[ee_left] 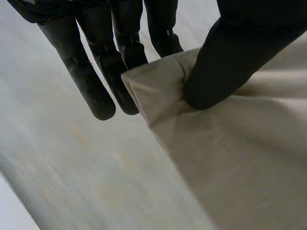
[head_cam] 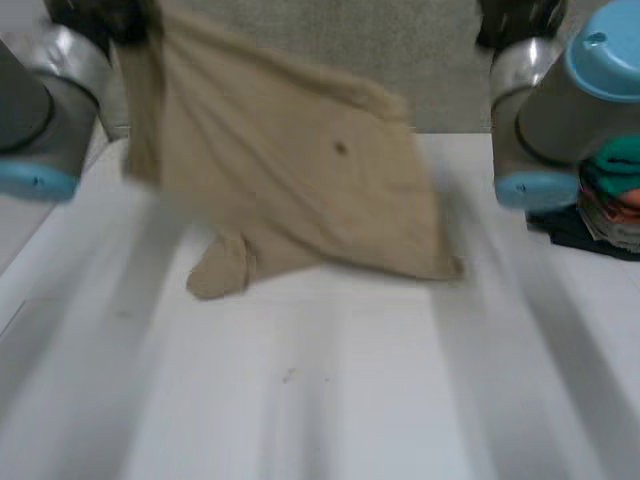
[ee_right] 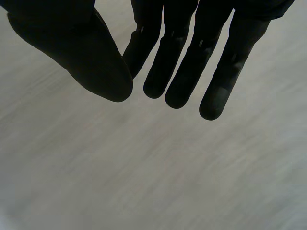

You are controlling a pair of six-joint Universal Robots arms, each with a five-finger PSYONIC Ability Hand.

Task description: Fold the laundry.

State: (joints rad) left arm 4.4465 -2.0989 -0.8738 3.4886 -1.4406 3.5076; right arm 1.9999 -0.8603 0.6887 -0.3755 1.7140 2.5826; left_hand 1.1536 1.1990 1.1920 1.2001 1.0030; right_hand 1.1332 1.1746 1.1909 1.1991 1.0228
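A tan cloth (head_cam: pixel 290 170) hangs from its top corner at the far left and slopes down until its lower edge rests on the white table (head_cam: pixel 330 400). My left hand (head_cam: pixel 95 18) holds that corner. In the left wrist view, the thumb (ee_left: pixel 220 62) pinches a folded edge of the cloth (ee_left: pixel 230 158) against the straight fingers (ee_left: pixel 96 81). My right hand (head_cam: pixel 515 22) is up at the far right, apart from the cloth. Its fingers (ee_right: pixel 172 57) are straight above bare table, the thumb lies close beside them, and it holds nothing.
A stack of folded coloured clothes (head_cam: pixel 615 190) lies at the table's right edge, beside my right arm (head_cam: pixel 580 100). My left arm (head_cam: pixel 40 110) stands at the left edge.
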